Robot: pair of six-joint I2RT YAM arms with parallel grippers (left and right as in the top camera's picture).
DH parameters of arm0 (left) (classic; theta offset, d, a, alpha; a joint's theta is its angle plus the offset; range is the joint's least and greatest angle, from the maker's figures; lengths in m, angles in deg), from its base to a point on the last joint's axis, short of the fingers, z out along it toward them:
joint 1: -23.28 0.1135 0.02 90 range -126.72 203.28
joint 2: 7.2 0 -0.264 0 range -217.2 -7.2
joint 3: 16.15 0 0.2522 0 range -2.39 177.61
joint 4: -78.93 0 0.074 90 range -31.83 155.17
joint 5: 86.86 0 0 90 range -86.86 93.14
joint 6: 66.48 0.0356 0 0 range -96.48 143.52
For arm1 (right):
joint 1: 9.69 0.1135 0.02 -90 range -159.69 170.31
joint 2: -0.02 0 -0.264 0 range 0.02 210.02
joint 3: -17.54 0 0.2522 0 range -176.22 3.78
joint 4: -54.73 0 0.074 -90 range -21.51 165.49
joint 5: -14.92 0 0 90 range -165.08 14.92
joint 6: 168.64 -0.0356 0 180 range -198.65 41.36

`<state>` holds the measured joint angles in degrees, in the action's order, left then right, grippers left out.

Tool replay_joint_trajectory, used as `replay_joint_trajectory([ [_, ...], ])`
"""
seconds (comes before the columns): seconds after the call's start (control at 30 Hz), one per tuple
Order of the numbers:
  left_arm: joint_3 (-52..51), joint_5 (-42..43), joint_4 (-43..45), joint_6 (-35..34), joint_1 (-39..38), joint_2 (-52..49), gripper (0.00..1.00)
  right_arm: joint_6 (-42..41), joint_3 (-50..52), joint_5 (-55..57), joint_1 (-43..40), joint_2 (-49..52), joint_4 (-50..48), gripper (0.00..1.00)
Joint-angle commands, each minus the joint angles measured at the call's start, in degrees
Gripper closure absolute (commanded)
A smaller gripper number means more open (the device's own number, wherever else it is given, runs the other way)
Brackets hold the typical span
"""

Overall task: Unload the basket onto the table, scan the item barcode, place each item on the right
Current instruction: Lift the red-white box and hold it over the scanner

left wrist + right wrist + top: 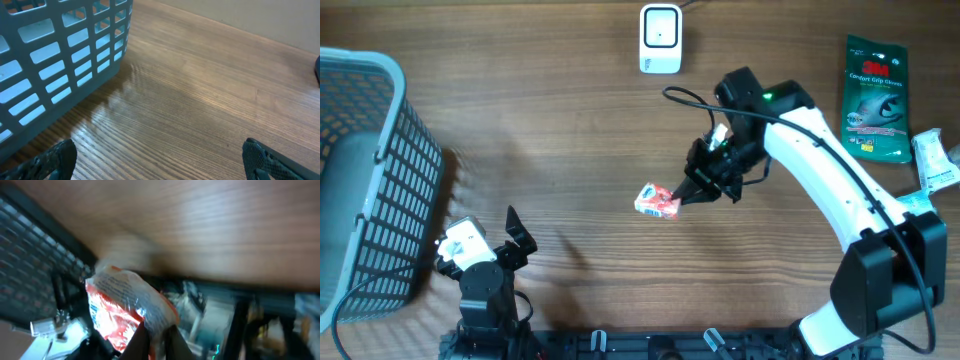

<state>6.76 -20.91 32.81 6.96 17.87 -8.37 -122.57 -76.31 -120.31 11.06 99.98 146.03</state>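
Pinching a small red-and-white crinkly plastic packet (657,201), the right gripper (682,198) grips its edge between its jaws. On the left gripper (517,232) the jaws stand wide

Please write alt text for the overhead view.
The right tool pinches a small red-and-white plastic packet at the middle of the brown wooden table. The left tool is open beside a grey plastic mesh basket; a white box-shaped device stands at the far edge.
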Motion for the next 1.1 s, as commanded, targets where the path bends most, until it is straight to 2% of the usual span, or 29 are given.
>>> replay_joint_trajectory([
  [0.0,-0.3,0.5,0.2,1.2,-0.2,0.3,0.0,0.3,0.1,-8.1,-0.9,-0.1,7.4,0.96],
  [0.13,-0.3,0.5,0.2,1.2,-0.2,0.3,0.0,0.4,0.1,-8.4,-0.9,-0.1,8.6,0.96],
  [0.23,-0.3,0.5,0.2,1.2,-0.2,0.3,0.0,3.7,0.1,-3.5,-0.9,-0.1,7.2,0.96],
  [0.37,-0.3,0.5,0.2,1.2,-0.2,0.3,0.0,9.9,0.1,6.1,-1.1,-0.1,-17.6,0.96],
  [0.43,-0.3,0.5,0.2,1.2,-0.2,0.3,0.0,14.2,0.1,17.5,-1.0,-0.1,-32.3,0.96],
  [0.5,-0.3,0.5,0.2,1.2,-0.2,0.3,0.0,14.2,0.1,28.2,-1.1,-0.1,-43.3,0.96],
  [0.63,-0.3,0.5,0.2,1.2,-0.2,0.3,0.0,16.7,0.1,51.6,-1.0,0.6,-62.2,0.96],
  [0.7,-0.3,0.5,0.2,1.2,-0.2,0.3,0.0,17.4,0.1,59.9,-1.0,2.4,-70.8,0.96],
  [0.9,-0.3,0.5,0.2,1.2,-0.2,0.3,0.0,33.7,0.1,61.9,-0.7,13.5,-92.8,0.96],
  [1.07,-0.3,0.5,0.2,1.2,-0.2,0.3,0.0,36.4,0.1,61.8,-0.7,22.1,-107.5,0.95],
])
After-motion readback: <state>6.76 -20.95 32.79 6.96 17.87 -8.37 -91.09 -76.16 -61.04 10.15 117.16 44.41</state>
